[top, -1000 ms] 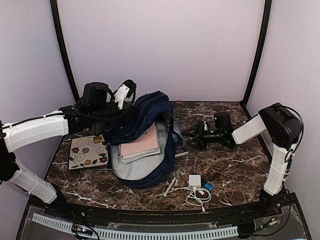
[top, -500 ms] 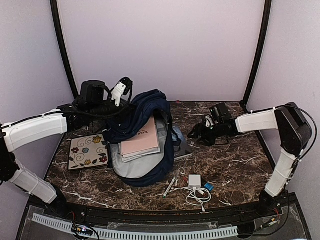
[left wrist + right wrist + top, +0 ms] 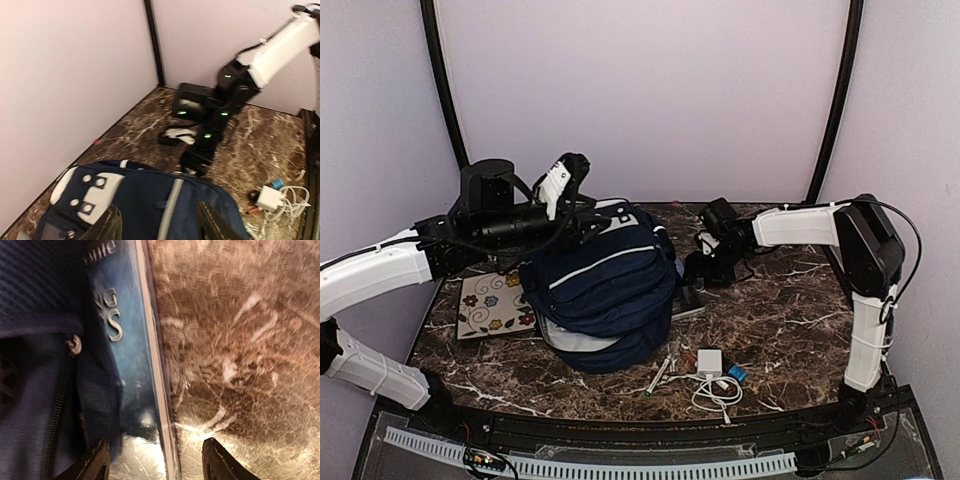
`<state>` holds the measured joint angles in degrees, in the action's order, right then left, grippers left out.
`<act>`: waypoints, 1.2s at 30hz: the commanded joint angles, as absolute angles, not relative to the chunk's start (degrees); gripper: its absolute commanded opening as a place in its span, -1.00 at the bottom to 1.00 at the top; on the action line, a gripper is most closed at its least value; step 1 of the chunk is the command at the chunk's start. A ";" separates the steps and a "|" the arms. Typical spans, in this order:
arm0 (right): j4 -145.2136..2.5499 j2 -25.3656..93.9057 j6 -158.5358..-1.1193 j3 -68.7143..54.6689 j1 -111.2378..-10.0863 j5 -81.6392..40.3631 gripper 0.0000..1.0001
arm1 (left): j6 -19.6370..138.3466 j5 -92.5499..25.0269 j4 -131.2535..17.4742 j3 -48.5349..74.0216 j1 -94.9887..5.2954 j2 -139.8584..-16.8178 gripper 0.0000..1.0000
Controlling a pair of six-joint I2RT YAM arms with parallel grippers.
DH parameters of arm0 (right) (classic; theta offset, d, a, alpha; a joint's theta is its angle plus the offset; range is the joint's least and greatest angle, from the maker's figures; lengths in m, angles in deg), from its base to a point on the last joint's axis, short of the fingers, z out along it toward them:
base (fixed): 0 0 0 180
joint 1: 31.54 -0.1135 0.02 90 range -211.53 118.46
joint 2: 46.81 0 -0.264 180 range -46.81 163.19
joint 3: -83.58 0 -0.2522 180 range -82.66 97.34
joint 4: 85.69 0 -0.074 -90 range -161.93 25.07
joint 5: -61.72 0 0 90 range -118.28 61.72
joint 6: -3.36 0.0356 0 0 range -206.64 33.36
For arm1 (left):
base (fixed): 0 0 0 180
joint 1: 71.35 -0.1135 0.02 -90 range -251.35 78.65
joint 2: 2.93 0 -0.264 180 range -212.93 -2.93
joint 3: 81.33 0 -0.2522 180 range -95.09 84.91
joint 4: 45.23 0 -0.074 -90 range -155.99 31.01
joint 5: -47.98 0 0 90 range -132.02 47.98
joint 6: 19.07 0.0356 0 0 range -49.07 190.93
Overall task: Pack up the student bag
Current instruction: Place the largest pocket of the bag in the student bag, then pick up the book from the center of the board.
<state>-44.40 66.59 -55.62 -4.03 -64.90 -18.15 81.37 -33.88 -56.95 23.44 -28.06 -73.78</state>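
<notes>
at the middle of the dark brown marble-patterned table [image 3: 790, 320]: one large navy blue fabric backpack with white stripe trims [image 3: 605, 290], lying on its back with the front panel folded down over the main compartment, so you cannot see what is inside; grey lining shows along its near lower edge. above its top end: your left gripper [image 3: 160, 226], fingers parted with nothing between them, hovering over the white patches [image 3: 82, 192] by the handle, probably stationed there to manage the flap. at the backpack's right flank: your right gripper [image 3: 157, 465], likewise spread and empty, poised low over the long edge of a thin blue book with pale lettering [image 3: 125, 335], which lies flat with one side tucked under the navy fabric; that stance reads as an approach to lift or slide the book. left of the backpack, just beside it: one flat cream card or notebook printed with flowers [image 3: 493, 303]. toward the near edge, in front of the backpack: one white charger block with coiled white cable [image 3: 712, 372], one slim pen [image 3: 658, 376], one small blue item [image 3: 736, 373], too small to identify. judgement: loose items lie outside, so packing looks unfinished.
</notes>
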 commanded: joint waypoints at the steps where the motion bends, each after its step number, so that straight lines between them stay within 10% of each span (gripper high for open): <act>1: -35.16 69.62 -59.78 -1.36 -65.52 -20.77 0.26 | 89.74 -22.05 -61.62 22.60 -21.58 -71.06 0.02; 23: -35.24 58.13 -61.91 -19.69 -58.44 -27.22 0.22 | 101.02 -33.96 -68.46 18.49 -9.82 -97.31 -0.53; 30: -54.65 49.63 -55.87 -27.38 -58.47 3.14 0.17 | 105.83 -44.20 -82.88 1.81 -9.28 -112.11 -0.60; 36: -59.32 52.29 -50.92 -27.77 -58.50 4.19 0.15 | 104.68 -51.51 -80.58 3.68 -8.94 -114.91 -0.53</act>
<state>-52.64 50.14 -54.70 -28.86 -58.43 -1.43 104.34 -43.21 -77.52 2.00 -8.67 -114.35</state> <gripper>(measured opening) 0.578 0.227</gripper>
